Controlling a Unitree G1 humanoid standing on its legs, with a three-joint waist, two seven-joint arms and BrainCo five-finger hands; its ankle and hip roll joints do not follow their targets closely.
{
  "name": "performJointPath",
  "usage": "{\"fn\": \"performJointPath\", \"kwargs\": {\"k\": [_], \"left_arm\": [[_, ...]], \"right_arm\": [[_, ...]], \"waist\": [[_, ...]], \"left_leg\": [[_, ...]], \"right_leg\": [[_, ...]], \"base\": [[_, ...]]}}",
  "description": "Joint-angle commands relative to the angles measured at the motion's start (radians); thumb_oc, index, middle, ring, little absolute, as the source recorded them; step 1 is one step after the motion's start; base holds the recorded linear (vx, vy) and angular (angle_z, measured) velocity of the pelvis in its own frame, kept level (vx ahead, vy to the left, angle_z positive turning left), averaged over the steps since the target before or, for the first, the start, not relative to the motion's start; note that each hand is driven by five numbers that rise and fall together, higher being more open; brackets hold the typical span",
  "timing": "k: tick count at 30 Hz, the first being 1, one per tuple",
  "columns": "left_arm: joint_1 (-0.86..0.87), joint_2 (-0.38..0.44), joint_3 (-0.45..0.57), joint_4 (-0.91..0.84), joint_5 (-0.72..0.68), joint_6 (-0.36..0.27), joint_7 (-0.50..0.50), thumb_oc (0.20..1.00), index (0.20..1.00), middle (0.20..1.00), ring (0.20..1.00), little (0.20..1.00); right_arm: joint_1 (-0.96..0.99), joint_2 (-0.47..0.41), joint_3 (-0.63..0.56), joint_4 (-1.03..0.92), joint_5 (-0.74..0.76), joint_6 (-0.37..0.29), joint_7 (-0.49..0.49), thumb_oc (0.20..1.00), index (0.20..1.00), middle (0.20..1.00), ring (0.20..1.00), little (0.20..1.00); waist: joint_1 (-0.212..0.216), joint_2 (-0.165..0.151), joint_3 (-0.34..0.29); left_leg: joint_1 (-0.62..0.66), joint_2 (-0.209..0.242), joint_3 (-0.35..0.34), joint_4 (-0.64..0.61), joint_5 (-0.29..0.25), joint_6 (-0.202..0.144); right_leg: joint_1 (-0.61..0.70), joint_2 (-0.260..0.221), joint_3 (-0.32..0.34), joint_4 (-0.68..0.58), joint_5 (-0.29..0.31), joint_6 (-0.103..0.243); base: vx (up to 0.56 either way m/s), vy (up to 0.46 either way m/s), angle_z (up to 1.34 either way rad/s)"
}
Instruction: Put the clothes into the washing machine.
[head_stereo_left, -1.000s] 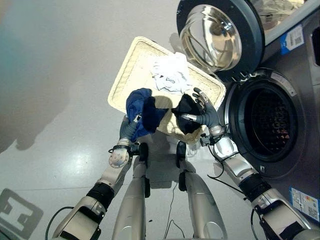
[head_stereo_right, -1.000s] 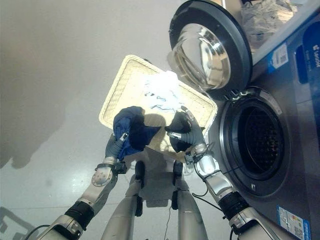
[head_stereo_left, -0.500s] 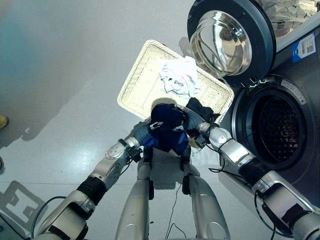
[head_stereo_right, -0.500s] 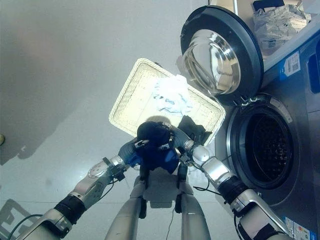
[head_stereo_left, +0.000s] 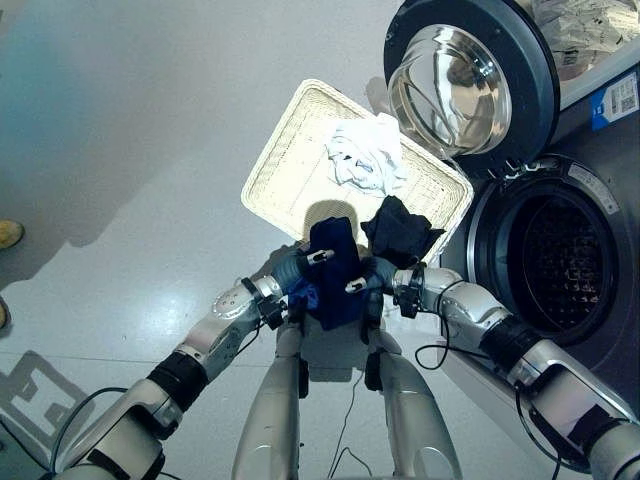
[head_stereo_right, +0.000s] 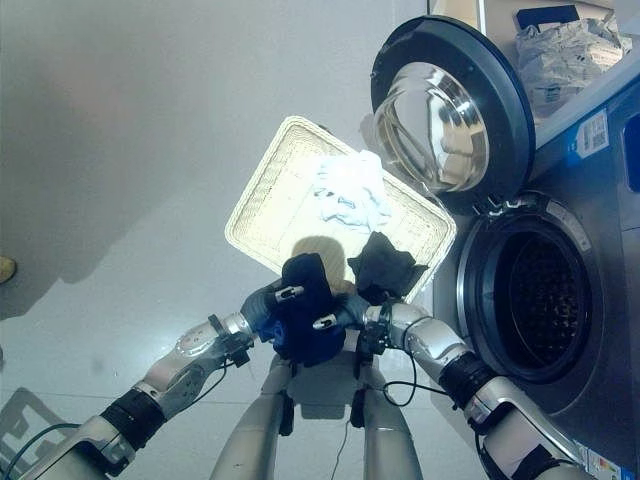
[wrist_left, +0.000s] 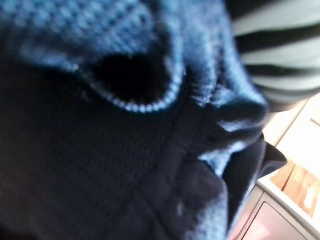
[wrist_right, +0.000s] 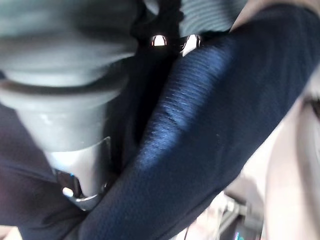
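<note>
Navy garment (head_stereo_left: 335, 270) is clutched by both the left hand (head_stereo_left: 296, 268) and right hand (head_stereo_left: 372, 281), just beside the wicker basket (head_stereo_left: 285, 150).

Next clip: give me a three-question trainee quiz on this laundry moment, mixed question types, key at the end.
1. True or false: the washing machine door is shut.
2. Which garment do both hands hold? A) white cloth B) dark blue garment C) black garment
3. Fill in: the white cloth lies in the ____.

Key
1. False: the door stands open and the drum shows.
2. B: the left hand and right hand both curl fingers on it, near the basket.
3. basket
</note>
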Motion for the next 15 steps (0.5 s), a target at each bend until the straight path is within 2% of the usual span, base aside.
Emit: {"fn": "performJointPath", "kwargs": {"k": [1, 2, 3, 4, 5, 8, 10, 11, 12, 15], "left_arm": [[-0.099, -0.071, 0.026, -0.115, -0.037, -0.079, 0.018, 0.2, 0.2, 0.2, 0.2, 0.2], [-0.1, -0.073, 0.02, -0.108, -0.038, -0.09, 0.026, 0.2, 0.2, 0.2, 0.2, 0.2], [-0.099, -0.075, 0.014, -0.102, -0.037, -0.099, 0.036, 0.2, 0.2, 0.2, 0.2, 0.2], [-0.098, -0.078, 0.012, -0.099, -0.043, -0.107, 0.053, 0.2, 0.2, 0.2, 0.2, 0.2], [-0.096, -0.081, 0.012, -0.1, -0.04, -0.109, 0.06, 0.2, 0.2, 0.2, 0.2, 0.2], [-0.081, -0.112, 0.015, -0.085, 0.029, -0.143, 0.192, 0.2, 0.2, 0.2, 0.2, 0.2], [-0.074, -0.118, 0.013, -0.078, 0.055, -0.149, 0.243, 0.2, 0.2, 0.2, 0.2, 0.2], [-0.065, -0.122, 0.017, -0.075, 0.086, -0.149, 0.276, 0.41, 0.41, 0.41, 0.41, 0.41], [-0.058, -0.127, 0.019, -0.066, 0.139, -0.146, 0.323, 1.0, 1.0, 1.0, 1.0, 1.0], [-0.043, -0.13, 0.018, -0.043, 0.305, -0.119, 0.496, 1.0, 1.0, 1.0, 1.0, 1.0]], "right_arm": [[0.037, 0.038, 0.09, -0.077, 0.081, 0.048, 0.177, 1.0, 1.0, 1.0, 1.0, 1.0], [0.048, 0.045, 0.095, -0.073, 0.116, 0.052, 0.199, 1.0, 1.0, 1.0, 1.0, 1.0], [0.059, 0.053, 0.096, -0.067, 0.172, 0.06, 0.208, 0.564, 0.564, 0.564, 0.564, 0.564], [0.071, 0.068, 0.09, -0.063, 0.207, 0.065, 0.208, 0.25, 0.25, 0.25, 0.25, 0.25], [0.076, 0.073, 0.089, -0.063, 0.222, 0.066, 0.207, 0.2, 0.2, 0.2, 0.2, 0.2], [0.116, 0.129, 0.071, -0.057, 0.312, 0.057, 0.178, 0.2, 0.2, 0.2, 0.2, 0.2], [0.129, 0.142, 0.069, -0.057, 0.334, 0.039, 0.157, 0.2, 0.2, 0.2, 0.2, 0.2], [0.139, 0.148, 0.065, -0.057, 0.35, 0.032, 0.144, 0.2, 0.2, 0.2, 0.2, 0.2], [0.147, 0.161, 0.056, -0.053, 0.366, 0.021, 0.122, 0.2, 0.2, 0.2, 0.2, 0.2], [0.167, 0.189, 0.035, -0.04, 0.403, -0.019, 0.059, 0.2, 0.2, 0.2, 0.2, 0.2]], "waist": [[0.001, 0.022, -0.019], [-0.001, 0.022, -0.019], [-0.002, 0.023, -0.019], [-0.004, 0.024, -0.019], [-0.004, 0.024, -0.019], [-0.011, 0.025, -0.019], [-0.014, 0.027, -0.019], [-0.014, 0.027, -0.019], [-0.015, 0.028, -0.019], [-0.019, 0.036, -0.019]], "left_leg": [[-0.027, -0.065, 0.044, 0.07, -0.089, 0.002], [-0.032, -0.066, 0.044, 0.07, -0.087, 0.002], [-0.038, -0.066, 0.043, 0.072, -0.086, 0.0], [-0.04, -0.068, 0.042, 0.071, -0.085, 0.0], [-0.041, -0.068, 0.042, 0.071, -0.085, 0.0], [-0.058, -0.072, 0.04, 0.077, -0.084, -0.001], [-0.064, -0.072, 0.04, 0.076, -0.082, -0.002], [-0.062, -0.072, 0.039, 0.075, -0.084, -0.002], [-0.07, -0.074, 0.039, 0.076, -0.082, -0.002], [-0.075, -0.074, 0.041, 0.07, -0.078, -0.001]], "right_leg": [[-0.003, 0.014, -0.037, -0.04, 0.004, 0.054], [-0.009, 0.015, -0.037, -0.042, 0.006, 0.054], [-0.013, 0.015, -0.036, -0.043, 0.007, 0.054], [-0.015, 0.016, -0.034, -0.046, 0.01, 0.053], [-0.016, 0.016, -0.034, -0.047, 0.01, 0.053], [-0.029, 0.015, -0.029, -0.051, 0.016, 0.053], [-0.036, 0.016, -0.028, -0.052, 0.018, 0.053], [-0.034, 0.017, -0.028, -0.054, 0.016, 0.053], [-0.041, 0.017, -0.027, -0.053, 0.018, 0.053], [-0.048, 0.02, -0.026, -0.055, 0.018, 0.051]], "base": [[0.0, 0.0, 0.0], [0.0, -0.039, -0.04], [0.0, -0.047, -0.03], [0.0, -0.031, -0.02], [0.0, 0.0, 0.0], [0.0, 0.0, 0.0], [0.0, -0.008, -0.02], [0.0, -0.021, -0.05], [0.0, -0.017, -0.03], [0.0, -0.019, -0.06]]}}
